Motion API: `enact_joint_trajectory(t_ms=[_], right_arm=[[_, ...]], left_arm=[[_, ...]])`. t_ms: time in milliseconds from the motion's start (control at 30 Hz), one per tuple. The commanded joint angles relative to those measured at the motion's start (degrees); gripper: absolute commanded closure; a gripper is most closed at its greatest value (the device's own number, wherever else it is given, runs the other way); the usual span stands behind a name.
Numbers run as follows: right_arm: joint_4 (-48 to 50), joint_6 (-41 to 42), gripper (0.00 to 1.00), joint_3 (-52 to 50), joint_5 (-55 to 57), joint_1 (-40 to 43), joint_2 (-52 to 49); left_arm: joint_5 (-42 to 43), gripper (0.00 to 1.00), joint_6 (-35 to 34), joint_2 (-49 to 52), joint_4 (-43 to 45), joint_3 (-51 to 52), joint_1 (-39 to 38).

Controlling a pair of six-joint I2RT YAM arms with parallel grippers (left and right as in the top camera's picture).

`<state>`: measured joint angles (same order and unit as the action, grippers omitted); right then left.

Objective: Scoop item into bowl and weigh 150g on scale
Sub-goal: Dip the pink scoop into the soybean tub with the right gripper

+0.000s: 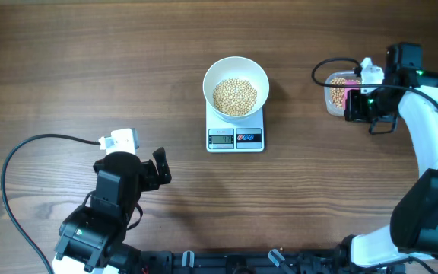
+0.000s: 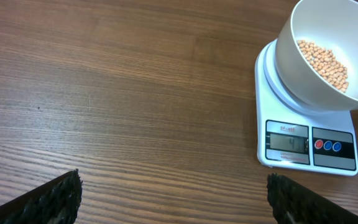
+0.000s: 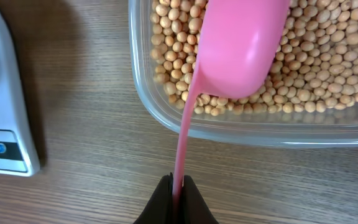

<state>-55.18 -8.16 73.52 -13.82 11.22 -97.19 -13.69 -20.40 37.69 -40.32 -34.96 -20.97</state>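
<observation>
The white bowl [image 1: 236, 87] [image 2: 331, 53] stands on the white scale [image 1: 235, 135] [image 2: 308, 144] and holds a layer of beige beans [image 1: 235, 96] [image 2: 325, 62]. More beans [image 3: 309, 59] fill a clear plastic tub [image 1: 338, 93] [image 3: 241, 127] at the right. My right gripper [image 3: 178, 183] [image 1: 353, 105] is shut on the thin handle of a pink scoop [image 3: 241, 46], whose back faces the camera above the tub's beans. My left gripper [image 2: 173, 193] [image 1: 158, 169] is open and holds nothing, well above bare wood to the left of the scale.
Wooden table [image 1: 90, 68] all round. A black cable [image 1: 21, 152] loops at the left near the left arm, and another cable [image 1: 322, 70] curls beside the tub. The right arm stands along the right edge.
</observation>
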Motion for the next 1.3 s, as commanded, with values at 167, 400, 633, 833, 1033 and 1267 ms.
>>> enact_joint_trajectory(t_ms=[167,400,633,833,1033,1267], right_arm=[[-0.07,2.84,0.96,-0.85,-18.84,7.43,-0.85],[-0.87,3.89,0.96,-0.92,-22.16,10.56,-0.87],[0.55,3.89,0.96,-3.67,-22.25,14.34,-0.87],[2.32,3.85,0.96,-6.49,-30.49,17.66,-0.87],[3.1,5.38,0.96,-6.49,-38.56,22.88,-0.87],[2.38,5.35,0.96,-6.49,-38.8,24.55,-0.87]], left_arm=[[-0.72,0.0,0.66,-0.13,0.15,0.37,0.37],[-0.72,0.0,0.66,-0.13,0.15,0.37,0.37],[-0.72,0.0,0.63,-0.13,0.15,0.37,0.37],[-0.72,0.0,0.66,-0.13,0.15,0.37,0.37],[-0.72,0.0,0.66,-0.13,0.15,0.37,0.37],[-0.72,0.0,0.66,-0.13,0.15,0.37,0.37]])
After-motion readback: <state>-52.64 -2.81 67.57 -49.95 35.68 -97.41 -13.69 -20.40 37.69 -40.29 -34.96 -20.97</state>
